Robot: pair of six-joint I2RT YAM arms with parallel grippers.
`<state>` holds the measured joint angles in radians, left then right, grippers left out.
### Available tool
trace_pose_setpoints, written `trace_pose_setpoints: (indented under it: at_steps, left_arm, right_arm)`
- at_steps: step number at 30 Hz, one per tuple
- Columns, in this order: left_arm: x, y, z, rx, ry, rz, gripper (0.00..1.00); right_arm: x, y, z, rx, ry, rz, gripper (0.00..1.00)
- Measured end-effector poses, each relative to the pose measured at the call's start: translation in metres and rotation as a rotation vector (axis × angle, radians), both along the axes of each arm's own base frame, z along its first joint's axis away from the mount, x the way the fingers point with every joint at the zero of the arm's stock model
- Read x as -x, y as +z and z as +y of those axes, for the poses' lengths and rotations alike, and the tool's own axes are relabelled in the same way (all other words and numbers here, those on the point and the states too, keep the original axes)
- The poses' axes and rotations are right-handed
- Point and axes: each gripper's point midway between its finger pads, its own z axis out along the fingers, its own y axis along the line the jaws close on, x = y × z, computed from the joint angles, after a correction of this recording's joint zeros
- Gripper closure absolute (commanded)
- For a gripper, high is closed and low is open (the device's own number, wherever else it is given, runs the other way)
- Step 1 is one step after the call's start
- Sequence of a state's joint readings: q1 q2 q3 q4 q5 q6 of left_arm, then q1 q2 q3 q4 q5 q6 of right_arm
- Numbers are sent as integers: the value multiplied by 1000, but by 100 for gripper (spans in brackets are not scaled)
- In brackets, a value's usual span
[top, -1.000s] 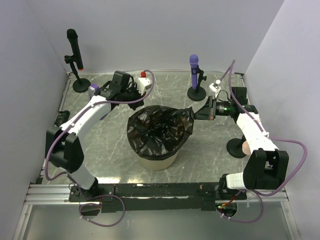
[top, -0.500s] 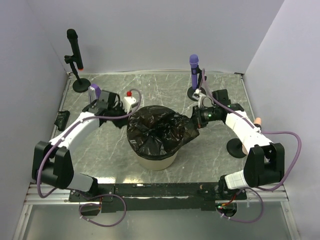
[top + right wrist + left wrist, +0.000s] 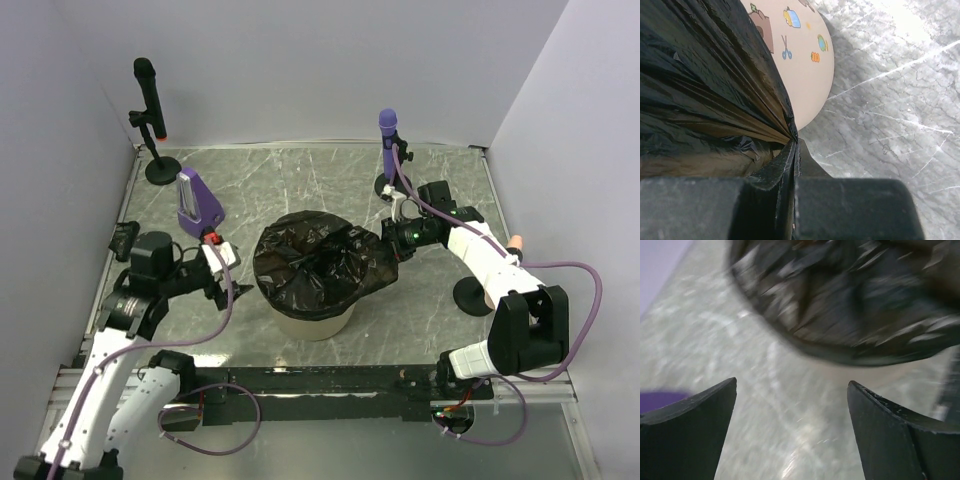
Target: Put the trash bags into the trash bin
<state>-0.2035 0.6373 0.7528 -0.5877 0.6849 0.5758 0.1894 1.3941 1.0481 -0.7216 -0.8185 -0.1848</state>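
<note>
A glossy black trash bag [image 3: 318, 265] is spread over the mouth of the tan trash bin [image 3: 315, 322], hanging down over its rim. My right gripper [image 3: 392, 241] is at the bag's right edge and shut on a pinch of the film [image 3: 790, 135]; the bin's printed side [image 3: 800, 65] shows just beyond. My left gripper [image 3: 238, 288] stands open a little left of the bin, apart from the bag. In the left wrist view both fingers [image 3: 715, 410] are spread wide over bare tabletop, with the bag [image 3: 855, 295] and a strip of the bin [image 3: 875, 372] ahead.
A purple microphone [image 3: 387, 125] on a round base [image 3: 392, 188] stands behind the right gripper. A black microphone [image 3: 147, 85] is at the back left. A purple wedge [image 3: 196, 205] sits left of the bin. Another round black base [image 3: 470, 296] lies at the right.
My left gripper has let go of the bag's left edge, opened wide and drawn back toward the near left. The bag now lies lower over the bin. The right gripper holds its pinch.
</note>
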Motion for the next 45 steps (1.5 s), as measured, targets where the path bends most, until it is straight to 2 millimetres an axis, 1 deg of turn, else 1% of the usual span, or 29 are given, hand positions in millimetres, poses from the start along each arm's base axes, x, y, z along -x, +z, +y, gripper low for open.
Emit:
trace_pose_setpoints:
  at_steps: [2,5,7,8,10,12,13,18,20,23,26,28,31,32,37,38,39,40,42,44,45]
  left_arm:
    - [7,1,-16,43,-66,58,3]
    - [11,-1,-28,81,-108,119,1]
    - [13,0,-33,104,-128,127,5]
    - [15,2,-36,116,-147,125,10]
    - [19,6,-42,133,-191,116,24]
    - [22,7,-47,137,-237,111,43]
    - [22,6,-49,135,-257,110,51]
    - [19,-9,-60,97,-370,135,87]
    - [16,-15,-63,76,-401,151,99]
    - [11,-23,-67,53,-430,160,99]
    - [11,-26,-66,35,-444,140,100]
    - [13,-27,-64,17,-454,125,99]
    - [21,-36,-58,-28,-471,127,100]
    - [23,-41,-56,-44,-477,131,100]
    - [38,-77,-43,-125,-492,194,99]
    - [39,-81,-42,-133,-493,206,99]
    - [40,-86,-41,-141,-496,214,97]
    - [40,-89,-40,-147,-493,222,75]
    - [38,-92,-39,-152,-483,222,46]
    - [37,-87,-40,-136,-462,223,33]
    - [37,-84,-41,-123,-452,224,29]
  right_arm:
    - [1,-1,-1,8,2,1,100]
    - [2,-2,-2,11,6,3,100]
    - [4,-2,-2,13,7,9,100]
    - [4,-2,-2,13,7,13,100]
    - [5,-2,-2,14,7,18,100]
    - [6,-3,-2,15,8,21,100]
    - [7,-3,-3,16,9,23,100]
    - [9,-2,-3,18,10,32,100]
    - [8,0,-3,17,12,27,100]
    - [8,1,-3,18,15,21,100]
    - [9,1,-4,21,21,18,100]
    - [10,1,-4,23,23,16,100]
    - [13,-2,-5,28,24,17,100]
    - [15,-4,-6,31,24,21,100]
    - [29,-22,-11,57,23,76,100]
    - [30,-24,-11,60,23,82,100]
    - [32,-26,-12,63,22,90,100]
    - [33,-27,-12,66,22,95,100]
    - [34,-29,-13,68,21,103,100]
    - [34,-29,-13,68,22,104,100]
    - [34,-28,-13,70,24,105,100]
